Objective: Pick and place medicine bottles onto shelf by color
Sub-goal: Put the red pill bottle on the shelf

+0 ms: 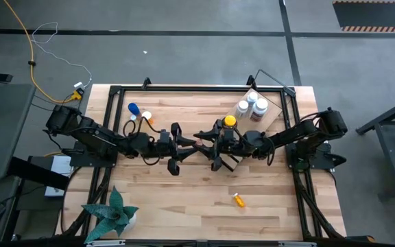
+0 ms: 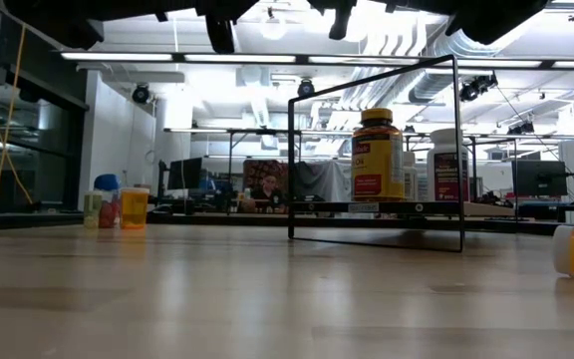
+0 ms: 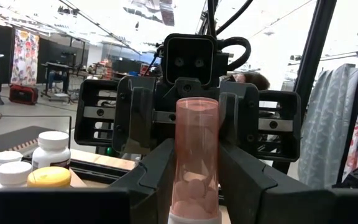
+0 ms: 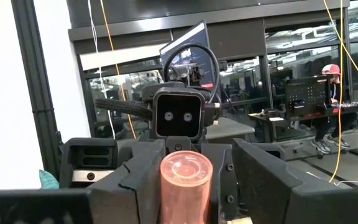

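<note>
High view: the two arms meet over the middle of the table (image 1: pixel 184 199); the left gripper (image 1: pixel 187 145) and the right gripper (image 1: pixel 203 140) face each other tip to tip, and what lies between them cannot be made out here; the shelf (image 1: pixel 274 110) sits at the upper right, with three white bottles (image 1: pixel 252 104) on it; the amber bottle (image 1: pixel 230 122) with the yellow cap stands just beside the right gripper; a blue bottle (image 1: pixel 134 108) and a small orange bottle (image 1: pixel 146 116) stand at the upper left of the table; an orange vial (image 1: pixel 238 200) lies on its side, lower right of centre; a potted plant (image 1: pixel 115 213) is at the lower left.

Low view: the amber bottle and a white one stand upright on the shelf inside its wire frame, right of centre; small bottles stand far left; the lying vial shows at the right edge; a person (image 2: pixel 265 189) sits in the room behind.

Left wrist view: the left gripper's fingers are closed on a pink vial (image 3: pixel 195 143), white cap nearest the camera, its far end pointing into the right gripper.

Right wrist view: the pink vial's round end sits between the right gripper's fingers, which stand apart, a gap showing on one side.
</note>
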`<state>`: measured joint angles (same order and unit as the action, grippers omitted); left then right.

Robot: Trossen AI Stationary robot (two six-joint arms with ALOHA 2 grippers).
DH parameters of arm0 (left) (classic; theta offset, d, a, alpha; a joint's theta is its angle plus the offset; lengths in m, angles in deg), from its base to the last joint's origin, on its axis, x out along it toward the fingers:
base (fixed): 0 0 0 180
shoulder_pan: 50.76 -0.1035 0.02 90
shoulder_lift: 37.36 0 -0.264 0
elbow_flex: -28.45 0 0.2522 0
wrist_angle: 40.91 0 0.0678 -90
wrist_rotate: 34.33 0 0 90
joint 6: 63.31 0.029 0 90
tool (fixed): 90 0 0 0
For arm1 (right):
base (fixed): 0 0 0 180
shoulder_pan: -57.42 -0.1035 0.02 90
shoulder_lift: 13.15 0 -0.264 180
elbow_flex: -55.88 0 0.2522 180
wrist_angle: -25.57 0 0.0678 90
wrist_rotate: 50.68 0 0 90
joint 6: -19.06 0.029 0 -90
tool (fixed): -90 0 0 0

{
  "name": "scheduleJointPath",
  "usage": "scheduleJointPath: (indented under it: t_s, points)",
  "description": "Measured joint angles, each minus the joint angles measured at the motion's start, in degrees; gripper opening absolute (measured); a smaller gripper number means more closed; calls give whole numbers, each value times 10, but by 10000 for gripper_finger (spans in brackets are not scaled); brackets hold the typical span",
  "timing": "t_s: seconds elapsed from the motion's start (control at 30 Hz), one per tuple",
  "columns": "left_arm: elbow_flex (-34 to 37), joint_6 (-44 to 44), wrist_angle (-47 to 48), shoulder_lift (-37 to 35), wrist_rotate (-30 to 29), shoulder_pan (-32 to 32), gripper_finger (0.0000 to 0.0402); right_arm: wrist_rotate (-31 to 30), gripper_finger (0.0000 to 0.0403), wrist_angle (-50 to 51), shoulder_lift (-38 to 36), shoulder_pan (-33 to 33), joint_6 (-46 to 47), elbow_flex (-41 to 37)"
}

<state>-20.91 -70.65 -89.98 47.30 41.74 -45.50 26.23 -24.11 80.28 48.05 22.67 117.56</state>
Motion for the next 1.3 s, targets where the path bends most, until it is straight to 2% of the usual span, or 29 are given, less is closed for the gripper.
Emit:
scheduleJointPath:
  t_s: [0.73,1.13,1.3]
  points:
    - [0,26,4,0,0,0,101,2,91,6,0,0,0,0]
    - [0,30,4,0,0,0,102,2,87,6,0,-1,0,0]
    - [0,31,14,-4,9,0,118,2,92,8,0,-1,0,0]
